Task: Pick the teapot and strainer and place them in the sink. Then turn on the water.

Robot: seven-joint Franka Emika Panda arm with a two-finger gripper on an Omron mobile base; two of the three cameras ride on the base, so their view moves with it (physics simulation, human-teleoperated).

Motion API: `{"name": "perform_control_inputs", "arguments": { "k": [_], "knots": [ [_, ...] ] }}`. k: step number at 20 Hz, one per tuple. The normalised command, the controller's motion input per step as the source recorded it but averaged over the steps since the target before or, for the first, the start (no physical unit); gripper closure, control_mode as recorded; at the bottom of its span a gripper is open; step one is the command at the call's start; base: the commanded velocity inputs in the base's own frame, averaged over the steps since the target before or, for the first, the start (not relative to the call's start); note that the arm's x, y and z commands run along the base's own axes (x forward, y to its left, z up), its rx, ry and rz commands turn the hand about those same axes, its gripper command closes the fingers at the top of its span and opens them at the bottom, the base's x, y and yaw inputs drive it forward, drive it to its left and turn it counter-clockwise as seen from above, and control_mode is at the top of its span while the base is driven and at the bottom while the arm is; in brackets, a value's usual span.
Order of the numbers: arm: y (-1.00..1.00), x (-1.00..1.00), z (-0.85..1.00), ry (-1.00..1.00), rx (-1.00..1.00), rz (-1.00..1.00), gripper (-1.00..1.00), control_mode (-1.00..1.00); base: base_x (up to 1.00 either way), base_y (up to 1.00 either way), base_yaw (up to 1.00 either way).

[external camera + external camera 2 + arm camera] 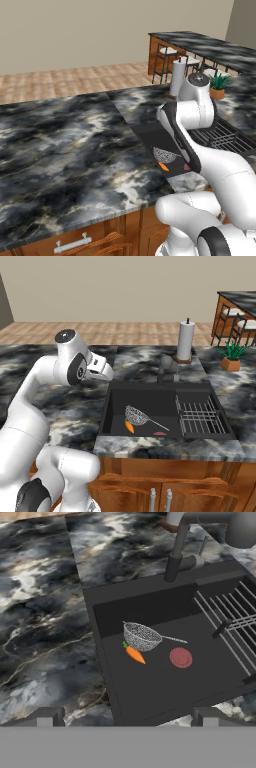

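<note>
Strainer (142, 636) sits in the black sink (150, 607), mesh bowl toward nine o'clock in the hand view, thin handle running to three o'clock. A carrot (135, 654) lies just beside the bowl at seven o'clock — a pinkish disc (180, 657) lies near, under the handle's tip. Wire rack (230, 624) and grey faucet (176, 554) stand further right. Gripper (127, 716) fingers spread wide, holding nothing.

Room: plain beige wall (125, 286) at the rear; wood-plank floor (65, 80) below it. The tabletop (65, 145) is dark marble with white veining, carried on brown wooden cabinets (165, 481) fitted with metal handles. A second marble-topped counter (210, 47) stands at the far right, with dark-framed stools (165, 60) beside it.
</note>
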Motion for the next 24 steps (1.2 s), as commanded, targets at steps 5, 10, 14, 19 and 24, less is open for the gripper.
{"name": "perform_control_inputs", "arguments": {
  "k": [5, 10, 14, 19, 24],
  "knots": [
    [0.01, -0.19, 0.0, 0.05, 0.01, 0.01, -1.0, -1.0, 0.0, 0.0, 0.0],
    [0.0, 0.0, 0.0, 0.0, 0.0, 0.0, -1.0, -1.0, 0.0, 0.0, 0.0],
    [0.0, 0.0, 0.0, 0.0, 0.0, 0.0, -1.0, -1.0, 0.0, 0.0, 0.0],
    [0.0, 0.0, 0.0, 0.0, 0.0, 0.0, -1.0, 1.0, 0.0, 0.0, 0.0],
    [0.0, 0.0, 0.0, 0.0, 0.0, 0.0, -1.0, 1.0, -0.78, -0.36, 0.02]
  ]
}}
